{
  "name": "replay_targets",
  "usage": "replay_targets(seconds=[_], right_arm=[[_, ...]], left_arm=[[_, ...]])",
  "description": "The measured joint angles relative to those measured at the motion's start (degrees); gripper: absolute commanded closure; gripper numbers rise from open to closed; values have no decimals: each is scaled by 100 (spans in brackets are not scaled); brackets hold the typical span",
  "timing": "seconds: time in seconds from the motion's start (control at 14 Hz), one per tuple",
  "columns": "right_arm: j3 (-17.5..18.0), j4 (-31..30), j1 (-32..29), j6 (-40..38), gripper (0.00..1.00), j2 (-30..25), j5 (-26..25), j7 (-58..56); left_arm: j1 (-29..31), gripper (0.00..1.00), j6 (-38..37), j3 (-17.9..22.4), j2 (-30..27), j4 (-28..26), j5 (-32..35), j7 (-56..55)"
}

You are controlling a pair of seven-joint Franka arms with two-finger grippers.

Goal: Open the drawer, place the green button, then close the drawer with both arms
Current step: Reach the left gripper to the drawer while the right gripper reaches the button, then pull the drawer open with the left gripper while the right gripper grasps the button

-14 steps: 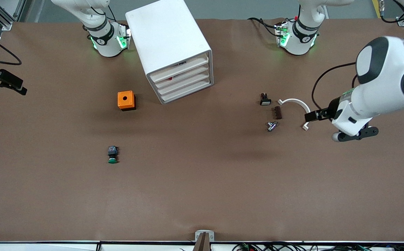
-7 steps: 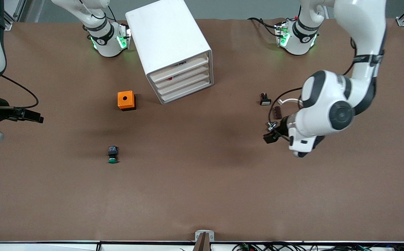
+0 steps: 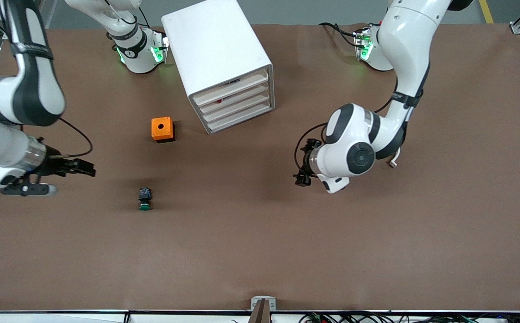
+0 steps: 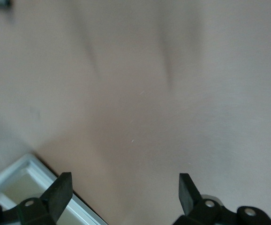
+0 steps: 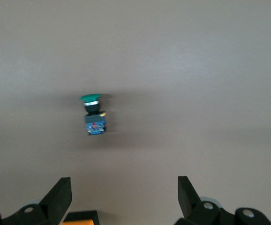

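Lying on its side on bare brown table (image 3: 260, 251), button (image 3: 145, 199), nearer the front camera than orange box (image 3: 162, 129), cabinet (image 3: 219, 63) drawer (image 3: 236, 106) shut, right gripper (image 3: 87, 168) jaws wide near button, left gripper (image 3: 304, 163) jaws wide above open mat

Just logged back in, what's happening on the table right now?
Nothing is held yet. The right gripper is open over the table at the right arm's end, with the green-capped button lying on the mat close by. The left gripper is open over bare mat, nearer the front camera than the white cabinet. All four of its drawers are shut, including the third drawer. An orange box sits beside the cabinet.
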Motion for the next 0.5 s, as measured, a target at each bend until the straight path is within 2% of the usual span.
replay_targets(seconds=[0.14, 0.36, 0.5], right_arm=[[11, -405, 292, 840, 0, 173, 2, 197], [16, -788, 609, 1813, 0, 556, 2, 348], [16, -856, 707, 2350, 0, 888, 2, 399]], left_arm=[[-273, 0, -5, -20, 254, 26, -509, -766], [-617, 2, -3, -27, 552, 54, -1716, -1377], [-776, 23, -7, -31, 662, 65, -2434, -1841]])
